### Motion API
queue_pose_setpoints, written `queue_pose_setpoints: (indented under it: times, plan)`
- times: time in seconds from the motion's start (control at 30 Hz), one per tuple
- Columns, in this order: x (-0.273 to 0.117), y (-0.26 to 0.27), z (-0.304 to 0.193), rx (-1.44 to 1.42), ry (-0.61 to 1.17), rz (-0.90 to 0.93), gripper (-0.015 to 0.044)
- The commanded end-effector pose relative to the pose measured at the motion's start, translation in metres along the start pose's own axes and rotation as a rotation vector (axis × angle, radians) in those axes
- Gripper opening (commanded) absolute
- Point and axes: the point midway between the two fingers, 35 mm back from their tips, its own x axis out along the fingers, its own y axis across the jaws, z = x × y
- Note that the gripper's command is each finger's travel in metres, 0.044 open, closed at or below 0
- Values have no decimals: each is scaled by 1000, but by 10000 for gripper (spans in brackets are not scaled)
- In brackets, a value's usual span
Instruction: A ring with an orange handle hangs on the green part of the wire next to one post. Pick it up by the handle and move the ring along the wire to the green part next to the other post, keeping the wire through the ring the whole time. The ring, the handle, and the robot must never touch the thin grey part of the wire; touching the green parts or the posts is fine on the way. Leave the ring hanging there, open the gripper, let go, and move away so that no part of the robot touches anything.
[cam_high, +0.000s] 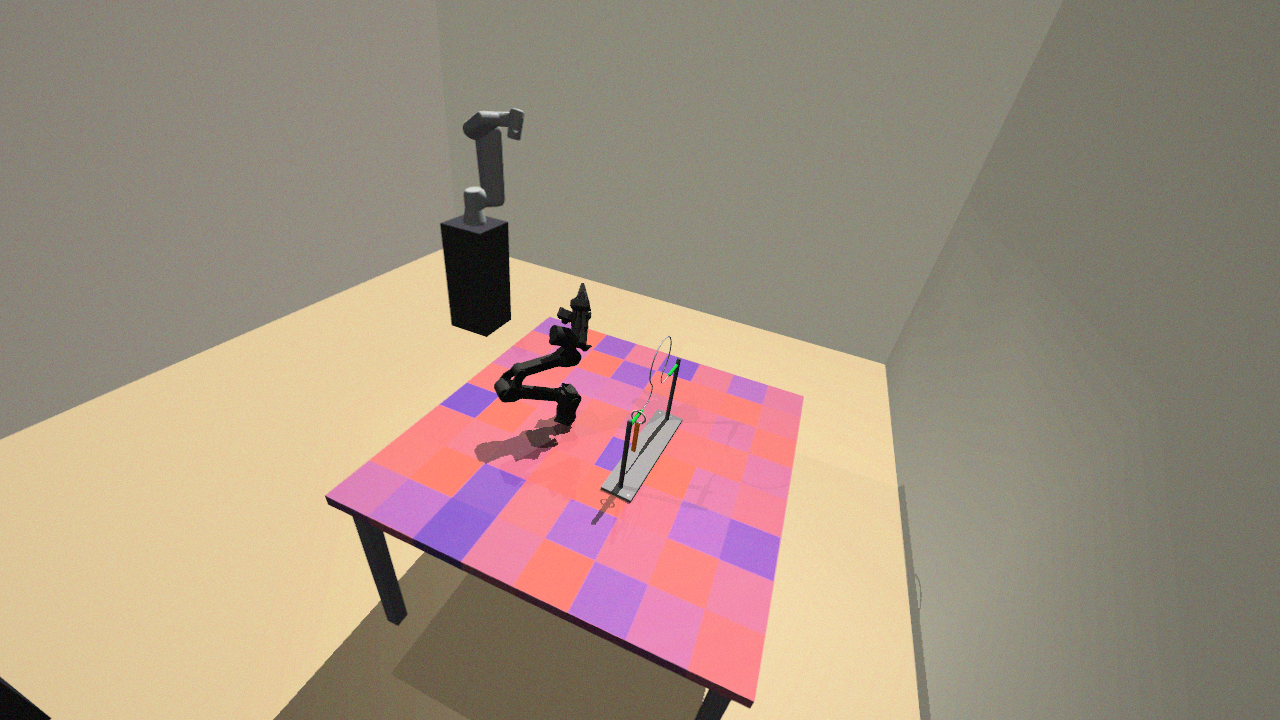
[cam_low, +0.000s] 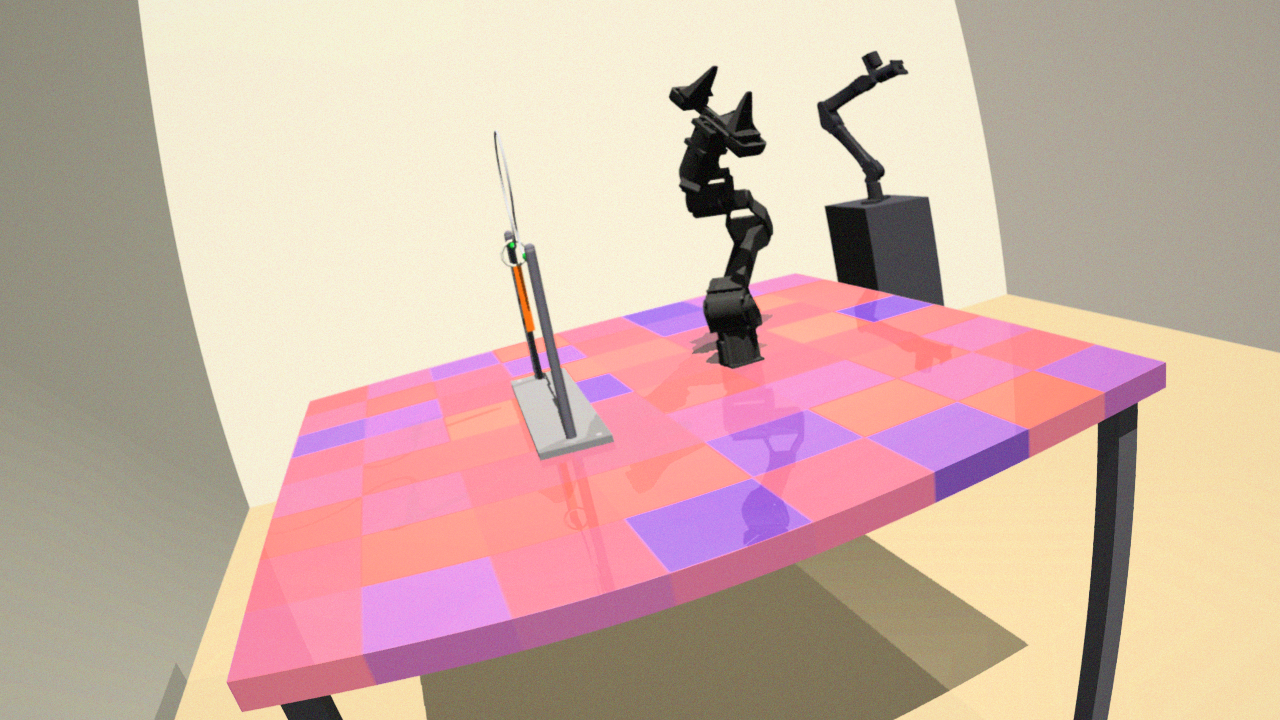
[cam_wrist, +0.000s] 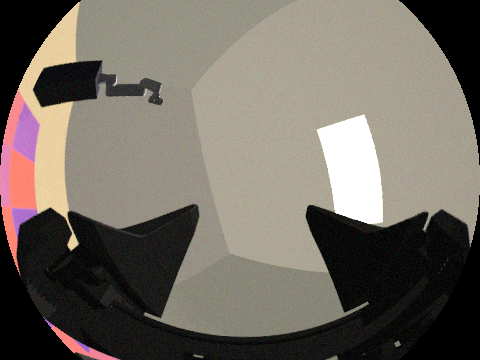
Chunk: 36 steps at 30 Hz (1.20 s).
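The ring (cam_high: 638, 411) (cam_low: 503, 257) hangs around the wire's green part (cam_high: 636, 419) beside the post (cam_high: 624, 461) nearer to the top view. Its orange handle (cam_high: 634, 437) (cam_low: 524, 300) points down. The other green part (cam_high: 673, 369) is beside the other post (cam_high: 672, 394) (cam_low: 551, 344). The thin grey wire (cam_high: 670, 347) curves between them and rises in a tall loop. My gripper (cam_low: 731, 80) (cam_wrist: 254, 212) is open and empty, raised beside the stand and well away from ring and wire. Its fingers point upward. The wrist view shows neither ring nor wire.
The posts stand on a grey base plate (cam_high: 646, 463) (cam_low: 537, 420) on the checkered table (cam_high: 528, 573) (cam_low: 429, 617). A grey arm on a black pedestal (cam_high: 477, 277) (cam_wrist: 70, 84) and another dark arm on a pedestal (cam_low: 895, 250) stand beyond the table.
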Motion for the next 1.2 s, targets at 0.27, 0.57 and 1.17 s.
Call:
queue_pose_setpoints:
  times: [0.27,0.57,1.17]
  plan:
    - [-16,31,-70,-15,209,106,164]
    - [-66,46,-149,-5,482,178,160]
    - [-230,26,-235,87,1041,108,160]
